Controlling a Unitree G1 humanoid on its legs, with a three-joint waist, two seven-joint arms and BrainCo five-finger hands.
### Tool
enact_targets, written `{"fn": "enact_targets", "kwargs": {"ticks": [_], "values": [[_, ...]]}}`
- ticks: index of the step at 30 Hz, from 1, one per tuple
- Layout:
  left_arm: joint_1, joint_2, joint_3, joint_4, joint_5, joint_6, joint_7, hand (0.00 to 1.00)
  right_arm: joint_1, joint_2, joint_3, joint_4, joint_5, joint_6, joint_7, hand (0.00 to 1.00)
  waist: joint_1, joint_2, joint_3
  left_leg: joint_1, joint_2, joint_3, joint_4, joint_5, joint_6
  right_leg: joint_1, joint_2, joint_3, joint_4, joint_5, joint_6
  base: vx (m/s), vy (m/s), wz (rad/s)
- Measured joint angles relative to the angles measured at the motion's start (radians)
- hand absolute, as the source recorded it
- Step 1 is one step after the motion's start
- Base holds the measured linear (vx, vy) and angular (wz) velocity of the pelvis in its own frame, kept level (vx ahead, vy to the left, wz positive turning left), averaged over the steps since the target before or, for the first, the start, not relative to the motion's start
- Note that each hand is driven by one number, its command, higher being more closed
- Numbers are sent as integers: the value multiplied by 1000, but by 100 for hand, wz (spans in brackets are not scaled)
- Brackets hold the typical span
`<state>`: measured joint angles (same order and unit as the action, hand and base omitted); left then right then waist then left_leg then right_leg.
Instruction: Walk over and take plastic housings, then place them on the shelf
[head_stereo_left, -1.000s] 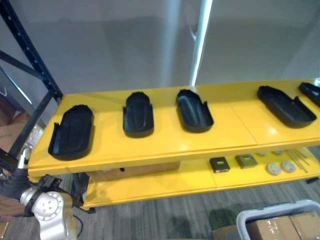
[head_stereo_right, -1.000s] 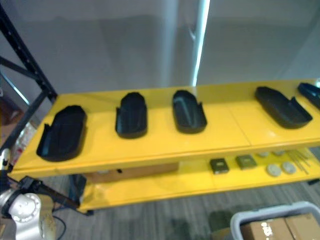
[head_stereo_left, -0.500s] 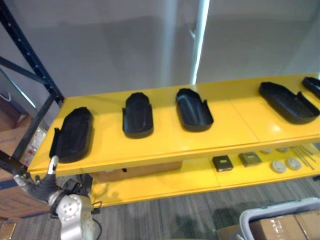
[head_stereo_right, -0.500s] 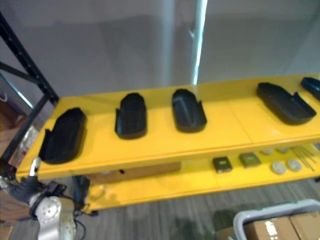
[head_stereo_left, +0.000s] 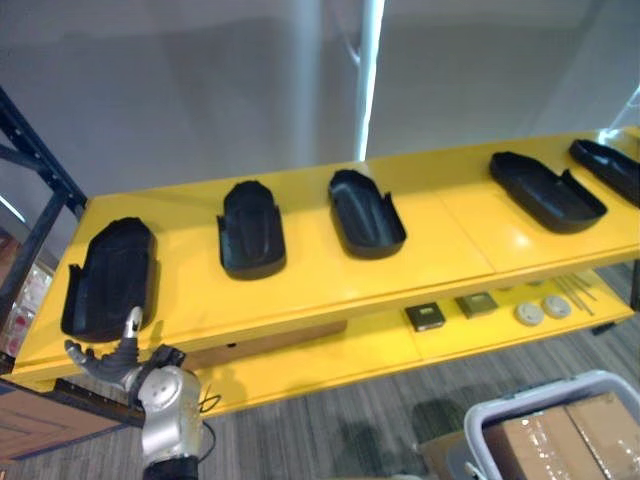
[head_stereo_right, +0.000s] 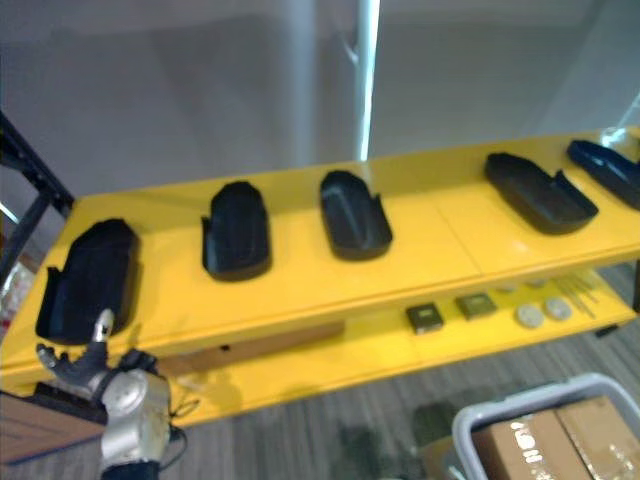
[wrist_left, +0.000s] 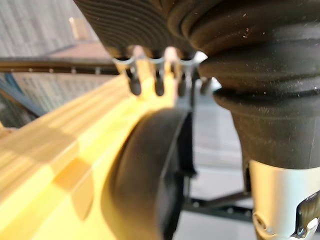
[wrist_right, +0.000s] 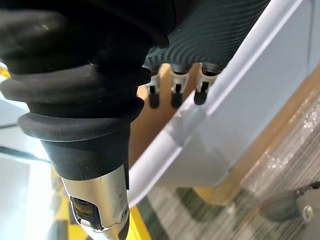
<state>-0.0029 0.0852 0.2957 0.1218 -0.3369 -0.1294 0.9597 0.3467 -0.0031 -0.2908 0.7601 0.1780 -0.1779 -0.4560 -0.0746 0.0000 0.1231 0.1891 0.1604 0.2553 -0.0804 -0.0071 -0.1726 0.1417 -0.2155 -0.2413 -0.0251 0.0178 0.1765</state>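
Several black plastic housings lie in a row on the yellow shelf (head_stereo_left: 330, 290). The leftmost housing (head_stereo_left: 108, 278) sits near the shelf's left end, with others (head_stereo_left: 250, 228) (head_stereo_left: 365, 212) toward the middle and two more (head_stereo_left: 545, 190) (head_stereo_left: 608, 165) at the right. My left hand (head_stereo_left: 108, 362) is open with its fingers spread, at the shelf's front edge in front of the leftmost housing. In the left wrist view its fingers (wrist_left: 135, 82) hang over that housing (wrist_left: 150, 170) without touching it. My right hand's fingers (wrist_right: 172, 95) hang relaxed and empty above a white bin's rim (wrist_right: 210, 125).
A white bin (head_stereo_left: 520, 412) holding cardboard boxes (head_stereo_left: 565, 440) stands on the floor at the lower right. The lower yellow shelf carries small parts (head_stereo_left: 430, 317) and discs (head_stereo_left: 528, 313). A black rack upright (head_stereo_left: 30, 170) stands at the far left, with a grey wall behind.
The camera has swung, shifting the shelf leftward in view. My left hand has moved down to the shelf's front edge by the leftmost housing.
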Motion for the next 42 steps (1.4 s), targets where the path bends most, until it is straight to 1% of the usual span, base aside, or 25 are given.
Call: {"fn": "enact_targets", "kwargs": {"ticks": [1,2,4,7,10,12,13,18,21,26,30,34,35,38,39,42], "values": [[0,5,0,0,2,0,4,0,0,0,0,0,0,0,0,0,-1,0,0,0,0,0,0,0,0,0,0,0,0,0,0,-39,4,-5],[0,18,1,0,3,4,13,0,2,0,0,0,0,0,0,0,-11,-2,1,0,0,1,0,0,0,0,0,0,0,0,0,-33,1,-1],[-2,32,12,1,3,8,21,0,3,0,0,-2,0,0,0,0,-20,-3,2,0,0,1,0,0,0,-1,0,0,0,0,1,-15,1,0],[-26,34,17,24,5,10,27,0,7,0,0,-2,-5,0,0,0,-21,-2,2,0,-1,2,0,-1,1,-2,0,0,0,1,1,0,0,0],[-49,35,26,44,6,31,50,0,6,0,0,-3,-7,0,1,0,-23,1,4,0,-1,3,0,-1,1,-2,0,1,0,1,1,0,0,0],[-59,37,42,60,6,37,51,0,6,-1,0,-3,-7,0,1,0,-24,4,6,0,-1,5,0,-2,1,-3,0,3,0,1,1,0,0,0],[-73,55,52,88,5,45,51,0,6,-3,0,-4,-7,1,1,0,-25,9,11,0,-1,5,0,-2,2,-3,0,3,0,1,1,0,0,0],[-96,112,63,132,5,49,50,0,5,-5,0,-4,-7,5,1,0,-34,12,21,0,-1,7,0,-2,2,-3,0,6,0,1,1,0,0,0],[-126,136,98,189,1,69,48,0,4,-8,0,-5,-7,9,6,0,-42,12,21,1,-1,8,0,-3,3,-4,0,8,1,1,1,0,0,0],[-175,189,121,281,-3,76,38,0,5,-25,0,-7,-8,27,19,0,-48,13,25,-1,-1,24,12,-9,8,-20,-2,27,15,1,1,-12,5,-10],[-203,198,124,314,-9,81,27,0,9,-37,0,-8,-9,27,19,0,-50,20,33,-1,-3,27,23,-16,9,-20,-4,31,18,1,1,-10,2,-3],[-236,236,124,360,-16,101,-1,0,13,-45,0,-18,-27,27,19,0,-52,25,43,-4,-3,28,23,-16,9,-28,-5,33,24,1,1,-8,0,0],[-243,250,124,373,-17,113,-3,0,12,-45,0,-20,-27,27,20,0,-52,25,42,-13,-3,29,26,-16,9,-38,-5,37,29,1,1,0,0,0],[-270,285,125,398,-23,134,-15,0,15,-48,7,-30,-28,30,21,0,-52,20,53,-18,-3,32,37,-17,10,-44,-6,47,35,1,1,-5,3,-6],[-279,300,124,413,-47,137,-22,0,16,-52,14,-32,-28,30,22,0,-52,22,54,-19,-3,35,37,-17,10,-50,-6,50,39,1,1,-6,1,-7],[-308,308,124,429,-57,154,-23,0,22,-55,19,-34,-28,30,25,0,-53,27,59,-28,-4,35,42,-17,10,-59,-8,52,45,1,1,-4,2,-1]]}}
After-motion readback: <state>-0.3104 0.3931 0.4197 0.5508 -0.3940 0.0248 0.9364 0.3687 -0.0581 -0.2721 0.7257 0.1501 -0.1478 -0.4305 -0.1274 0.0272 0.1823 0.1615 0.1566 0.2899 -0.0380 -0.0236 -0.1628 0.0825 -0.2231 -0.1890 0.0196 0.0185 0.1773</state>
